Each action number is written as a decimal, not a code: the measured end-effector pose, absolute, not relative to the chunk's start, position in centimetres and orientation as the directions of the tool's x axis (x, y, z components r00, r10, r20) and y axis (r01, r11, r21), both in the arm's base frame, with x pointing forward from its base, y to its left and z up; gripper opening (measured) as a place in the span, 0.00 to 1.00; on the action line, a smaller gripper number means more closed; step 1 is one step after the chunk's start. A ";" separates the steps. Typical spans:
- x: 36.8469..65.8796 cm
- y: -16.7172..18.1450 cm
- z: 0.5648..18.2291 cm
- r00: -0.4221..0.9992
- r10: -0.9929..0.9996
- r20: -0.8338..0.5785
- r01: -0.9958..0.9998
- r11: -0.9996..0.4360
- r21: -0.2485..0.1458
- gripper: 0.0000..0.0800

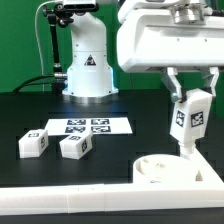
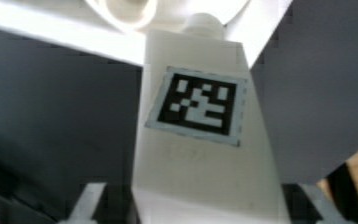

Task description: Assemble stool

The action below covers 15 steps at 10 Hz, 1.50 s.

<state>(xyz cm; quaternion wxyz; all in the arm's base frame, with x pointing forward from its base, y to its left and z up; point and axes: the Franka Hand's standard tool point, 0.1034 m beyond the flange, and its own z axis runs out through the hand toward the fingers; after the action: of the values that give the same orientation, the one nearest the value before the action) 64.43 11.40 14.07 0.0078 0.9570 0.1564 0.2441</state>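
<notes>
The gripper (image 1: pixel 188 90) is clenched on one leg (image 1: pixel 189 120), held upright with its lower end at the round seat (image 1: pixel 160 168) on the exterior view's right (whether it is socketed, I cannot tell). A second leg (image 1: pixel 34 141) and a third leg (image 1: pixel 75 146) lie loose on the exterior view's left, so most of the fitting looks undone.

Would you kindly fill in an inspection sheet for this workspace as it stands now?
Surface: black table; marker board lying flat.
Job's things: seat beside the wall; leftmost leg and middle leg lie loose; held leg upright, lower end at the seat.
Clutter: nothing seen.
Grippers: gripper shut on the held leg.
Cables: dark cable beside the arm's base.
Surroundings: green backdrop.
</notes>
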 end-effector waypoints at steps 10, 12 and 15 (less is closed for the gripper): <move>62.5 11.2 11.8 0.823 0.366 0.435 0.350 -0.929 0.120 0.41; 62.3 11.6 11.6 0.821 0.372 0.433 0.357 -0.926 0.119 0.41; 62.0 12.2 11.0 0.822 0.380 0.425 0.366 -0.923 0.117 0.41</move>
<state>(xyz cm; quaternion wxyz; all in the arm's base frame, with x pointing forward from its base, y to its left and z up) 61.98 12.18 10.97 0.0149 0.9543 0.1954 0.2255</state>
